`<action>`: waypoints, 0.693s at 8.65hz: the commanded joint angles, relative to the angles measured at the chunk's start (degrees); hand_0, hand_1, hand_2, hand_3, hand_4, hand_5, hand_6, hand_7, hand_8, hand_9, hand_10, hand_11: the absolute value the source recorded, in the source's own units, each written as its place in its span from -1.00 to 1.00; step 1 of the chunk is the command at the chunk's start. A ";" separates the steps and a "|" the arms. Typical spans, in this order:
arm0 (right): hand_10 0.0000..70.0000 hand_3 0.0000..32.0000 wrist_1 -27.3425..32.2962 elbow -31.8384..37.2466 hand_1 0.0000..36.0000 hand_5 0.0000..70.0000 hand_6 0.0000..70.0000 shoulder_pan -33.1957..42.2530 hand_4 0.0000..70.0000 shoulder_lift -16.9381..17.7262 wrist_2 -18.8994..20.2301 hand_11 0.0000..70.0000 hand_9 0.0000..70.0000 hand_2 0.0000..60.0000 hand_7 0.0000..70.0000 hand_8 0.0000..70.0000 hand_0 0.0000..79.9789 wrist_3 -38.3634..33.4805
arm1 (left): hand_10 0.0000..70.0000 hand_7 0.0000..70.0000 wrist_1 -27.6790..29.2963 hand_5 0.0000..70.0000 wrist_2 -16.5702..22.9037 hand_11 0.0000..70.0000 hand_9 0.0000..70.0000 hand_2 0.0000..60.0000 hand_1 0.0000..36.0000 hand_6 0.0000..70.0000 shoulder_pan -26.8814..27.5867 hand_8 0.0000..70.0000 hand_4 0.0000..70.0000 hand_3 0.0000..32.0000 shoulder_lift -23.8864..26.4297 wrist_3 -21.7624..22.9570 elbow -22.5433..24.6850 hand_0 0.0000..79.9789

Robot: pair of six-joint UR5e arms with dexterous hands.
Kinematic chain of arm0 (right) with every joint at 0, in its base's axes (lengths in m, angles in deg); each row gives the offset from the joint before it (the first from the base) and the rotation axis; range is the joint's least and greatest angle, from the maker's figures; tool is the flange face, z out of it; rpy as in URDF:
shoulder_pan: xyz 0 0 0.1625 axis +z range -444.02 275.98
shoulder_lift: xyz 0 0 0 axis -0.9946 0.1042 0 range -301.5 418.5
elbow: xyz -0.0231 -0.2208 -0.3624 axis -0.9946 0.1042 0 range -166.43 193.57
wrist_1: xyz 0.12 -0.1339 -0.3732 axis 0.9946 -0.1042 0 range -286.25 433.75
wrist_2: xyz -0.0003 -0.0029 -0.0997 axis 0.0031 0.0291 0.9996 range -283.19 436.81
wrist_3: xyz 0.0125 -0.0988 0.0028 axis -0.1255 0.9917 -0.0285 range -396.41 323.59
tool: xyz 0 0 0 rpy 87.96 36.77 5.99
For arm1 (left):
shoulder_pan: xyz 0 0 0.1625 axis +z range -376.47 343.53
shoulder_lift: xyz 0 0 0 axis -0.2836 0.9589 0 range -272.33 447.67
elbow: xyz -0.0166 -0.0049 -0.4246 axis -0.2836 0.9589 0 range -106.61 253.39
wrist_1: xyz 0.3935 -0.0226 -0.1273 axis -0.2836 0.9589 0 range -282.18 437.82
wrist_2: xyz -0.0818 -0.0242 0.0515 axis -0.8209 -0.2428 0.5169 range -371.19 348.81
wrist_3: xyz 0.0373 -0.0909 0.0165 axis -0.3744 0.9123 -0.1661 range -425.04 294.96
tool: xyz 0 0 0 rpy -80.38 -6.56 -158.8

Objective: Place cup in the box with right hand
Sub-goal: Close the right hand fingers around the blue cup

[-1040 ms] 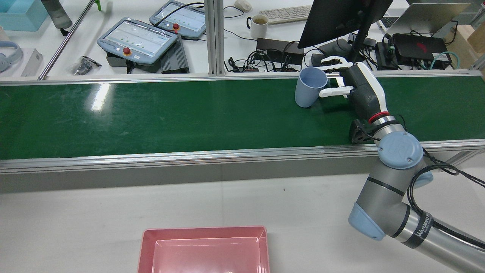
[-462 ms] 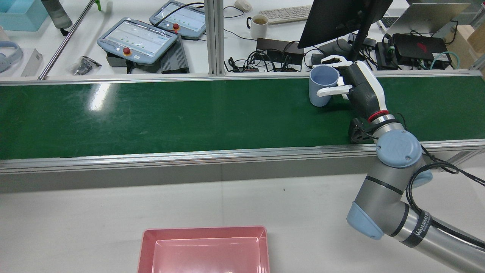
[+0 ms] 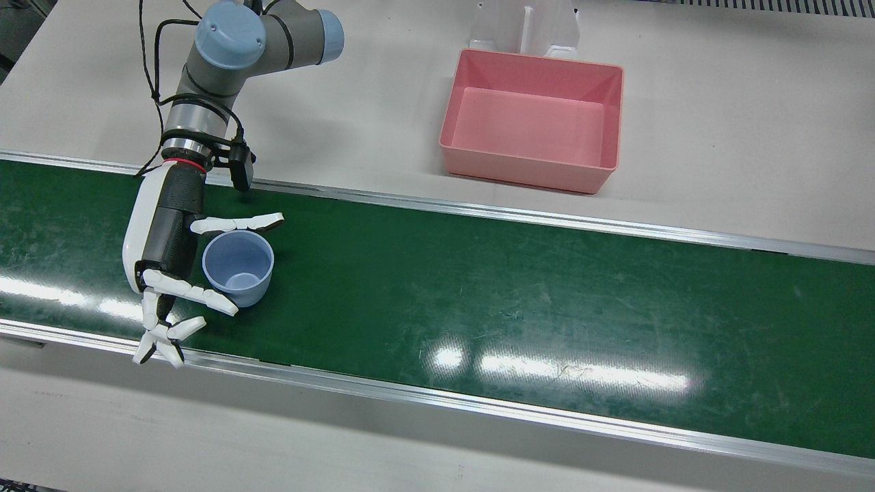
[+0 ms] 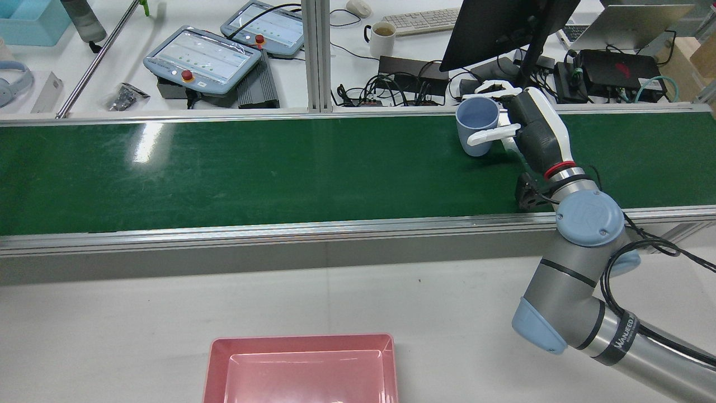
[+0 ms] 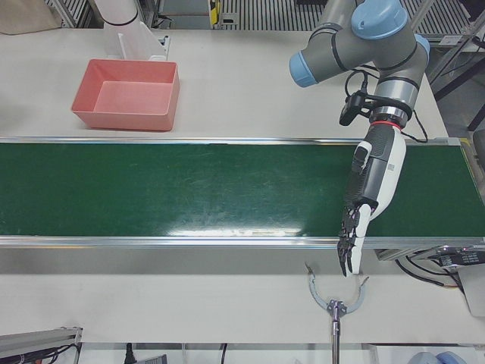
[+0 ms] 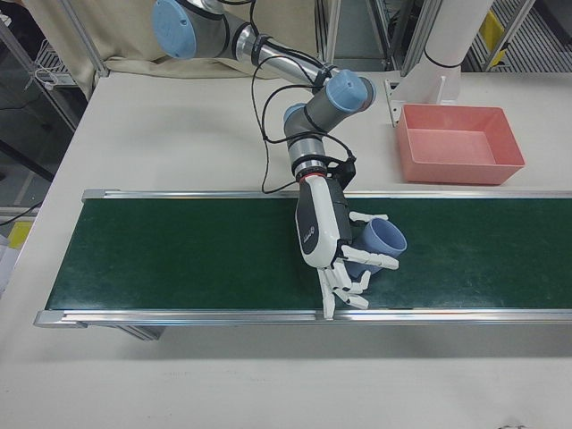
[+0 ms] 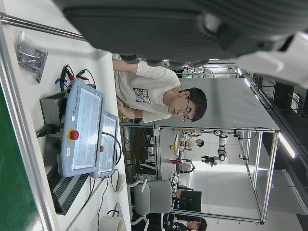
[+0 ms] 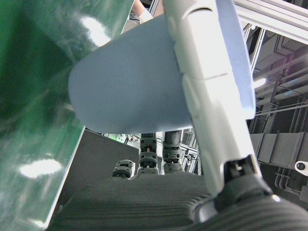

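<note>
A light blue cup (image 3: 238, 266) stands on the green belt (image 3: 513, 294) near its far end from the box. My right hand (image 3: 167, 239) is shut on the cup, thumb on one side and a finger curled round the other. The remaining fingers splay toward the belt's outer rail. The rear view shows the cup (image 4: 477, 120) in the right hand (image 4: 534, 134) at the belt's far edge. In the right hand view the cup (image 8: 134, 86) fills part of the frame. The pink box (image 3: 533, 174) sits empty on the white table. My left hand (image 5: 371, 182) hangs open over the belt, holding nothing.
Aluminium rails (image 4: 279, 229) border the belt on both sides. Behind the belt's far rail are teach pendants (image 4: 204, 56), a mug (image 4: 383, 36), cables and a monitor (image 4: 498, 28). A person (image 7: 159, 96) sits beyond the pendants.
The cup travelled right along the belt into my right hand. The thumb and fingers now lie against it, and the hand has shifted slightly toward the far rail.
</note>
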 commanded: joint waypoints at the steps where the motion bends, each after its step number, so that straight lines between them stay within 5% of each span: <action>1: -0.95 -1.00 -3.76 -7.99 0.43 -0.84 -0.40 0.13 1.00 1.71 -0.02 -0.89 -0.05 -0.02 1.00 -0.62 0.77 1.23 | -1.00 -1.00 0.00 -1.00 0.00 -1.00 -1.00 -1.00 -1.00 -1.00 0.00 -1.00 -1.00 -1.00 0.00 0.00 0.00 -1.00; 2: -0.94 -1.00 -5.96 -14.82 0.52 -0.82 -0.40 0.22 1.00 2.93 -0.11 -0.88 0.02 0.37 1.00 -0.58 0.59 3.85 | -1.00 -1.00 0.00 -1.00 -0.09 -1.00 -1.00 -1.00 -1.00 -1.00 0.00 -1.00 -1.00 -1.00 0.00 0.00 0.00 -1.00; 6: -0.78 -1.00 -9.23 -35.77 0.40 -0.79 -0.09 -8.62 1.00 2.60 -1.33 -0.65 0.41 0.36 1.00 -0.22 0.55 19.65 | -1.00 -1.00 0.00 -1.00 0.00 -1.00 -1.00 -1.00 -1.00 -1.00 -0.09 -1.00 -1.00 -1.00 -0.09 0.00 0.09 -1.00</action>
